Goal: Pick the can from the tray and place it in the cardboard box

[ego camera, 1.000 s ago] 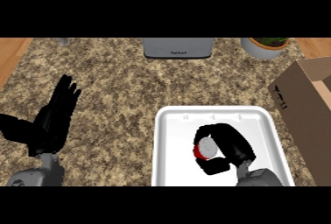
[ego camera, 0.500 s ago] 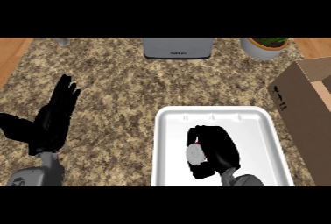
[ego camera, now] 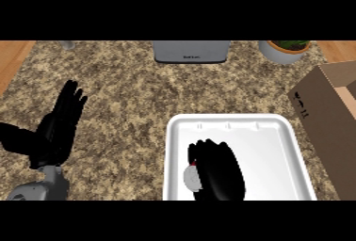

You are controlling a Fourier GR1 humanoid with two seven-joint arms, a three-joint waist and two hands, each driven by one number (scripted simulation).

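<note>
head view: my right hand (ego camera: 220, 170) lies over the small silver-and-red metal can (ego camera: 190, 176) in the white rectangular plastic tray (ego camera: 278, 141), fingers curling around it. lift and transfer to the brown cardboard box (ego camera: 328, 113) remain (my left hand (ego camera: 59, 127) rests spread).

Your right hand (ego camera: 219, 172) is curled over the can (ego camera: 190, 178) in the white tray (ego camera: 278, 141); left hand (ego camera: 59, 124) rests open, cardboard box (ego camera: 327, 117) at right

R hand (ego camera: 217, 170) now flatter over can (ego camera: 190, 178)
</note>
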